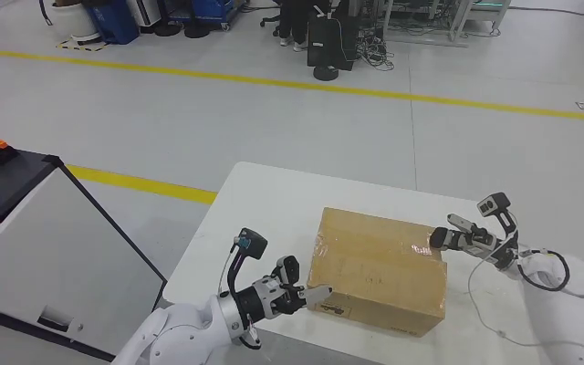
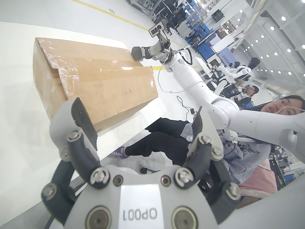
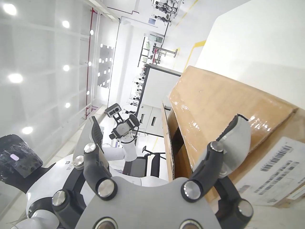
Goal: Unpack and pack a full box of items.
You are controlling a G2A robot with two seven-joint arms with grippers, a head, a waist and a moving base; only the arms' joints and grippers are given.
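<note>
A partly open brown cardboard box (image 1: 379,269) with clear tape along its top sits in the middle of the white table (image 1: 265,196). My left gripper (image 1: 313,295) is at the box's near left corner, open, with nothing between its fingers (image 2: 82,116); the box (image 2: 95,77) lies just ahead of it. My right gripper (image 1: 438,239) is at the box's far right corner. It is open, with one fingertip (image 3: 238,129) against the taped top edge of the box (image 3: 226,96). A white label (image 3: 274,168) is stuck on the box's side.
A white cabinet with a black frame (image 1: 55,246) stands left of the table. A thin white cable (image 1: 493,315) trails across the table's right side beside the box. Bare table surface lies behind and left of the box.
</note>
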